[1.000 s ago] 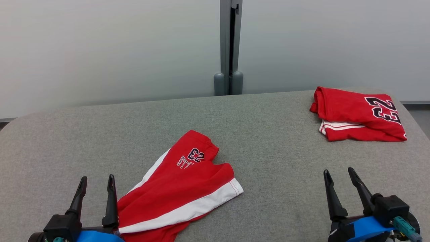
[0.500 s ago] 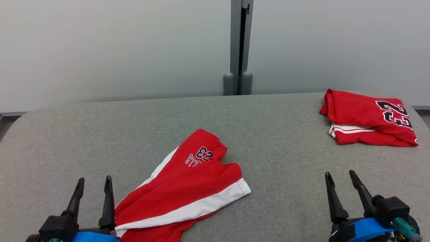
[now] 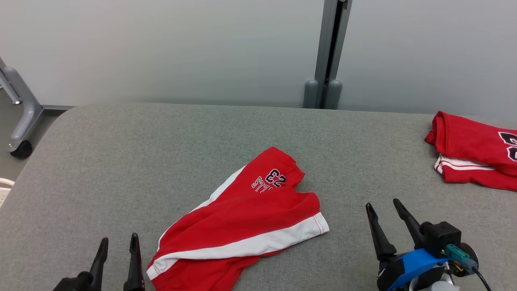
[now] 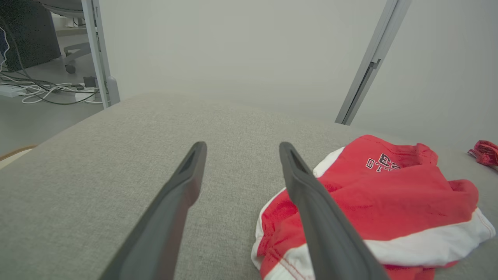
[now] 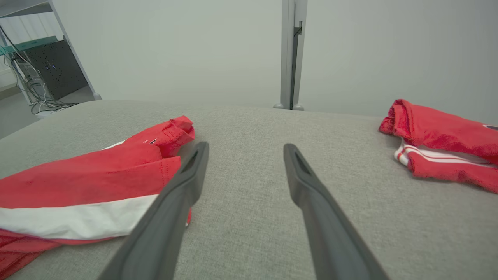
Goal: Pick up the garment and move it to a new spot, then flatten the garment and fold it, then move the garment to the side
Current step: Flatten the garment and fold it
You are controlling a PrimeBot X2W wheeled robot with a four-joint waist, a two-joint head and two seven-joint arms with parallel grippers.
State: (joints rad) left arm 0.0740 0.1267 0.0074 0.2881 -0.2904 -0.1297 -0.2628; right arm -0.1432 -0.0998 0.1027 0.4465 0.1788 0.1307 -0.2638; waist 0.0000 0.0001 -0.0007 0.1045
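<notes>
While both sets of jaws stand wide apart with nothing between them, the left gripper (image 3: pixel 119 241) and the right gripper (image 3: pixel 382 204) sit low over the near edge of the grey bench (image 3: pixel 121 161), fingers pointing away from the robot.

Left gripper: the head view's bottom edge cuts it off, leaving little more than the two dark fingers. Its inner finger is just beside the near corner of the red shorts (image 3: pixel 242 218). In the left wrist view that finger overlaps the cloth, so contact cannot be confirmed.

Right gripper: bare bench lies under it, and it is apart from both garments. In the right wrist view one finger covers part of the shorts' white-striped hem.

Task item: the shorts lie loosely spread and rumpled at the middle of the bench, between the two grippers and nearer the left one. A white side stripe runs across them. The printed "23" reads upside down, and the lettering beside it is too small to make out. The lowest part is cut off at the head view's bottom edge.

Surroundings: a folded red garment (image 3: pixel 472 149) lies at the far right of the bench, well apart from the shorts and cut off by the frame edge. A grey post (image 3: pixel 329 52) stands behind the bench, and a caster leg (image 3: pixel 18 117) shows at far left.
</notes>
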